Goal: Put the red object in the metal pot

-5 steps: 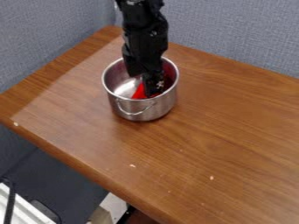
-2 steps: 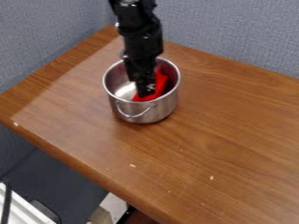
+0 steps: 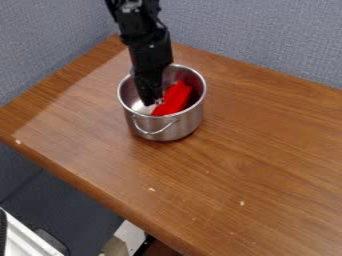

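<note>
Upper centre of frame: gripper (image 3: 144, 92) inside metal pot (image 3: 171, 122), fingers pressed together, empty.
Red object (image 3: 177, 96) lies inside; lift straight up, avoiding the rim.

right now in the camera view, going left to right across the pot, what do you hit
pot's left wall → gripper reaching down inside → red object lying in the pot → pot's right rim

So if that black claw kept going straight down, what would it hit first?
Most likely the floor of the round shiny steel pot: the gripper points down inside it, left of the red plastic block. Depth is uncertain.
</note>
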Motion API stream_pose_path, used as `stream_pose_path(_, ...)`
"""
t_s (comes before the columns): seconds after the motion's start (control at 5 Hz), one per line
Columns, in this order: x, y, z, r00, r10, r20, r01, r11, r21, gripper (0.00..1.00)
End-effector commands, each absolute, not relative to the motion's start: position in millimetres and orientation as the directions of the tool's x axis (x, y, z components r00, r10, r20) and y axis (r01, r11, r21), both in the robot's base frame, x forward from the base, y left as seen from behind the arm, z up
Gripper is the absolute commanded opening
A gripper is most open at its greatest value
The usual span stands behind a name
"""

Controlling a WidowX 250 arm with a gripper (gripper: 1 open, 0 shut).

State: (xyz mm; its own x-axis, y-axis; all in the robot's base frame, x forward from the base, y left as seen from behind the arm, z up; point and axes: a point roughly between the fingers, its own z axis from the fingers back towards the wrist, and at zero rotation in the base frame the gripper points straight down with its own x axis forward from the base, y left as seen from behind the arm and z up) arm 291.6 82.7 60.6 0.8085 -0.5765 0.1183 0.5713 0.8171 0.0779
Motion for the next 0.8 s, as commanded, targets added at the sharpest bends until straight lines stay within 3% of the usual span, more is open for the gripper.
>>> stream_pose_path(0.0,286,87,68.2,0.832,-0.531,0.16,0.517,0.847,0.122,0.0)
stream_pose_path(0.6,288,79,48.8,0.672,-0.722,0.164,0.71,0.692,0.133,0.0)
